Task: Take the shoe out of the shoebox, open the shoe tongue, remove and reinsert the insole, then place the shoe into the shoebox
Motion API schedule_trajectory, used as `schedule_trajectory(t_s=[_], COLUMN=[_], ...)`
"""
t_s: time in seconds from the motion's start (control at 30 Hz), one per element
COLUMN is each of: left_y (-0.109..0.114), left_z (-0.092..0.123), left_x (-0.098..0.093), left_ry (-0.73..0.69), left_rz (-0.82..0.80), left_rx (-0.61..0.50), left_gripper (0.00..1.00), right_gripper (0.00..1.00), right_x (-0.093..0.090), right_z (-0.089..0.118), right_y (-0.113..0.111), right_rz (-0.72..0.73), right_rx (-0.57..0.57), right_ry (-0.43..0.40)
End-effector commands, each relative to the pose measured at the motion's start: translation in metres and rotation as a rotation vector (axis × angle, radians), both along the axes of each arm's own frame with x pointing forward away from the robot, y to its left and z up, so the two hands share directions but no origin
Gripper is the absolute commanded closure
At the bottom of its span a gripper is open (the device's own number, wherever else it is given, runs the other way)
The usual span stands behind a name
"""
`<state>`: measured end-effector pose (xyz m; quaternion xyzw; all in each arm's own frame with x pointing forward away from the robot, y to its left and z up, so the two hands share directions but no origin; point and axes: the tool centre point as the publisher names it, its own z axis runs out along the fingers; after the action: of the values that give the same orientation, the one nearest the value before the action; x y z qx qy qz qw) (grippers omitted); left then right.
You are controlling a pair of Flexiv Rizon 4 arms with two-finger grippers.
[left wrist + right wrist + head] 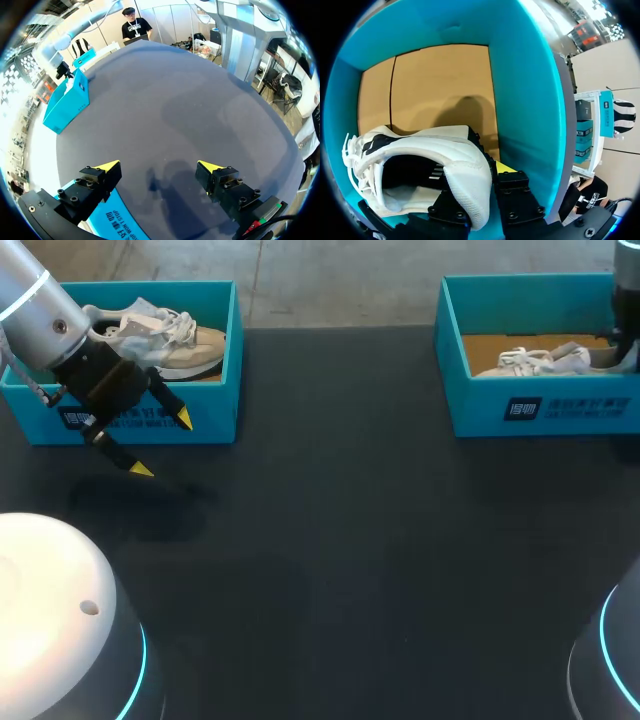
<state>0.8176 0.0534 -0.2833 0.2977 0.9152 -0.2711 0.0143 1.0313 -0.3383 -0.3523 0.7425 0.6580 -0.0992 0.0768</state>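
Here my right gripper [479,192] grips the heel of the white shoe [420,150], lying inside the right shoebox [525,100]. My left gripper [157,172] hangs wide open, empty, above the table [380,540].

Left pincer [163,445] hangs low, fingers spread wide — right pincer [487,175] clamps the shoe [445,150] heel.

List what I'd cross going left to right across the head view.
left shoebox holding the beige shoe → bare stretch of black table → right shoebox holding the white shoe
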Motion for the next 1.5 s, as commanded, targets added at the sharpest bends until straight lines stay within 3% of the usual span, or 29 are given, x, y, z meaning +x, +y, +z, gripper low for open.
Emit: schedule_trajectory(t_s=[0.03,1.23,1.27,1.33,1.5], left_y=[0.000,0.000,0.000,0.000,0.000], left_z=[0.000,0.000,0.000,0.000,0.000], left_x=[-0.001,-0.001,-0.001,-0.001,-0.001], left_ry=[-0.001,-0.001,-0.001,-0.001,-0.001], left_rz=[0.000,0.000,0.000,0.000,0.000], left_rx=[0.003,0.003,0.003,0.003,0.003], left_gripper=[0.00,0.00,0.00,0.00,0.00], right_gripper=[1.00,1.00,0.91,0.62,0.55], right_x=[0.005,0.009,0.009,0.008,0.006], right_z=[-0.004,-0.029,-0.029,-0.028,-0.023], right_y=[-0.001,0.001,0.001,0.002,0.002], right_rz=[-0.003,0.009,0.009,0.008,0.004], right_rx=[0.003,0.052,0.053,0.055,0.053], right_ry=[0.008,0.059,0.059,0.060,0.055])
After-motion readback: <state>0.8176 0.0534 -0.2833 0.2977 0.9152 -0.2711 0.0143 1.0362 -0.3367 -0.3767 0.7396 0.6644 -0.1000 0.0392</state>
